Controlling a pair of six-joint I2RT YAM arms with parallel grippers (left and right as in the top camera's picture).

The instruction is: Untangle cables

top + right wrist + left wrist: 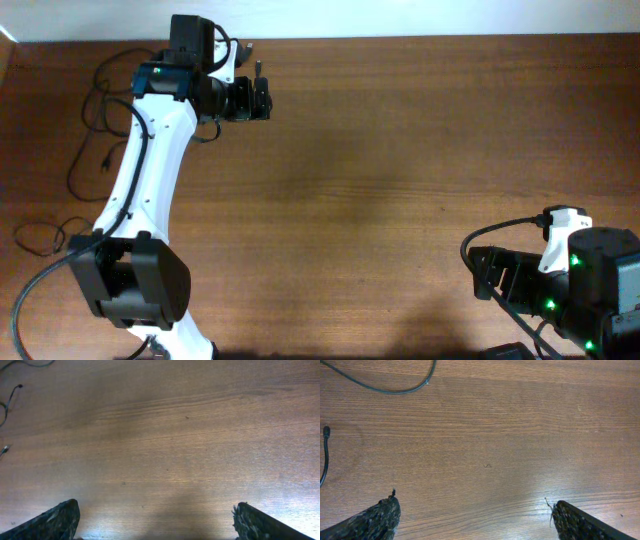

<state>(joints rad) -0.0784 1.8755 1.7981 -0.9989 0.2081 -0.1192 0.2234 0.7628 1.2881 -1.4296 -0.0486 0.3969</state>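
Wood-grain tabletop [400,150], open across middle and right; thin black cables [395,392] lie loose near its left edge. Left gripper [470,510] and right gripper [155,510] are both spread wide, holding nothing.

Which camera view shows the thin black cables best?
Overhead: the cables appear there as several loops together. Left wrist catches only one curve and a plug end; right wrist only short bits in its upper left corner.
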